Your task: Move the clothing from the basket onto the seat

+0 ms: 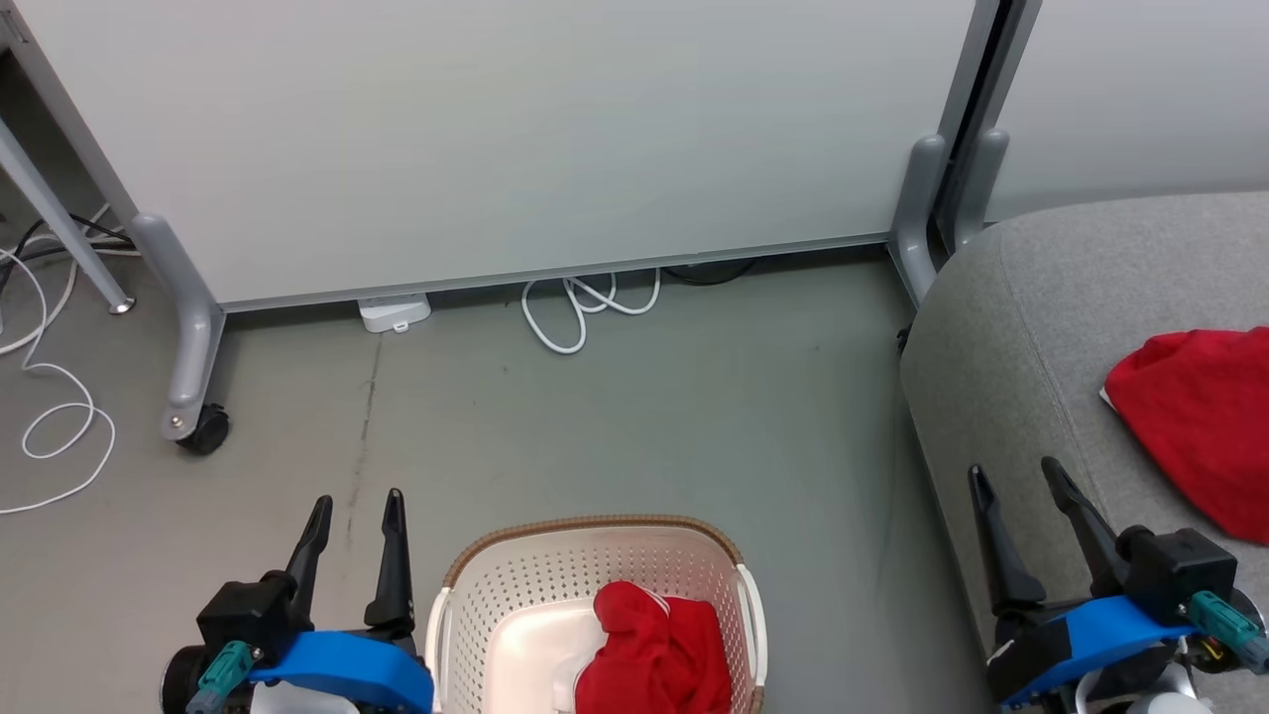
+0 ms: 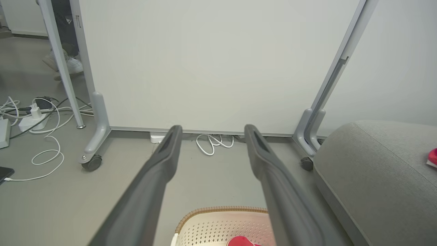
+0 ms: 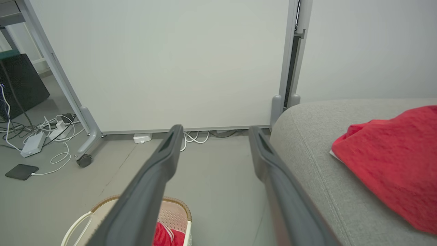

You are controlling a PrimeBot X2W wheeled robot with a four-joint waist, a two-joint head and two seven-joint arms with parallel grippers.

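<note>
Taking stock of the scene as I stood before it

Item, left jaws: wide apart and holding nothing, low at the left, just beside the left wall of the basket (image 1: pixel 595 522).

Item, right jaws: likewise wide apart and empty, poised over the near left corner of the seat (image 1: pixel 1021 317).

Item, red garment (image 1: pixel 659 650): a crumpled heap inside the basket, bunched toward its right half, a little white trim showing. It had no long axis that I could make out. It lay below and to the right of my left jaws, and left of my right jaws across a strip of floor (image 1: pixel 634 416). I judged the left arm the nearer.

Item, other red garment (image 1: pixel 1200 426): spread on the seat at the far right, already where the task wanted it. By my reckoning the job was about half done.

Item, edges: the basket's brown rim and perforated walls stood all round the heap, so I judged the reach had to come from above.

Item, open room: bare grey cushion lay between the seat's rounded near edge and the other red garment. The partition panel (image 1: pixel 496 139) and the white cables (image 1: pixel 585 307) sat well ahead, apart from the work
</note>
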